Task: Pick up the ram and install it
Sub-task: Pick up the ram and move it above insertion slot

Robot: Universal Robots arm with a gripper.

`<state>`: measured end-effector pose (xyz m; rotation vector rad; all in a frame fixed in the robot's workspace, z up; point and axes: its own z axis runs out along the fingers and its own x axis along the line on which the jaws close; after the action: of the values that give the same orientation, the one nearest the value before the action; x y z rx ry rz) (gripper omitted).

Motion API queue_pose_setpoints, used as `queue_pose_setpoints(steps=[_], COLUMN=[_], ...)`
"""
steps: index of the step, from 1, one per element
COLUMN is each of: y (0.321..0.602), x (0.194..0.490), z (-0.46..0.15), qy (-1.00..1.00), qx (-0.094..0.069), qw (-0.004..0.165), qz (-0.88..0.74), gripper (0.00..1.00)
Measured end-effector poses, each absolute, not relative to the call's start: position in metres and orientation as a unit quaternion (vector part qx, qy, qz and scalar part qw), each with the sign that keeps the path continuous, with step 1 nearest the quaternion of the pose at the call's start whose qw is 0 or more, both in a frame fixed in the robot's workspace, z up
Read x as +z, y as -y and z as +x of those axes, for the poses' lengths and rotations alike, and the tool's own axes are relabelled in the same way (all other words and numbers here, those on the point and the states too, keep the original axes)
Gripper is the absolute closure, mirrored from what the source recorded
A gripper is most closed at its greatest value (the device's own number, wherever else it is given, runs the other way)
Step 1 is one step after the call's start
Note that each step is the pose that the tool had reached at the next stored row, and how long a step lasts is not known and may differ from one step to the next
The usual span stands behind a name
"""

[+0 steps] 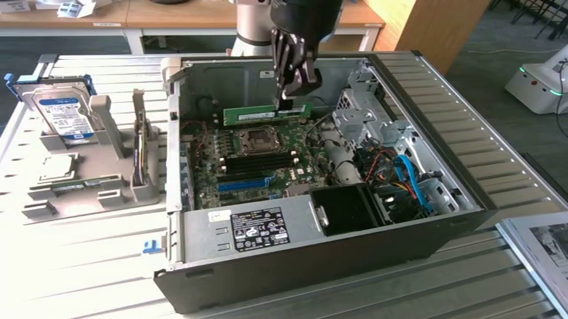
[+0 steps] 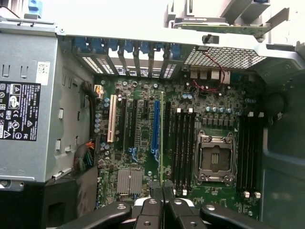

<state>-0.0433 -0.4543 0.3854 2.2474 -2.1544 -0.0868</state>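
Note:
My gripper (image 1: 288, 98) hangs over the open computer case (image 1: 426, 106), shut on the top edge of the ram (image 1: 266, 114). The ram is a long green stick held level, above the board's back part near the processor socket (image 1: 259, 139). The black memory slots (image 1: 257, 161) lie below it, towards the front. In the wrist view the ram (image 2: 162, 138) shows edge-on as a thin green line running out from my gripper (image 2: 163, 190). It hangs over the board between the blue slot (image 2: 155, 126) and the black memory slots (image 2: 183, 143); the ram is not touching them.
A grey holder (image 1: 98, 176) at the exterior view's left carries a blue-labelled hard drive (image 1: 60, 114) and a silver chip (image 1: 53, 169). Inside the case are the power supply (image 1: 257, 229), a black fan shroud (image 1: 350, 209), drive cages (image 1: 364, 113) and blue cables (image 1: 413, 183).

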Motion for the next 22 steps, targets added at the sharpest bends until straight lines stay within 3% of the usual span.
queue_pose_setpoints(steps=[22], y=[0.435], x=[0.385], z=[-0.043], qy=[0.692], qx=[-0.028], qw=[0.014], qz=[0.722], gripper=[0.88])
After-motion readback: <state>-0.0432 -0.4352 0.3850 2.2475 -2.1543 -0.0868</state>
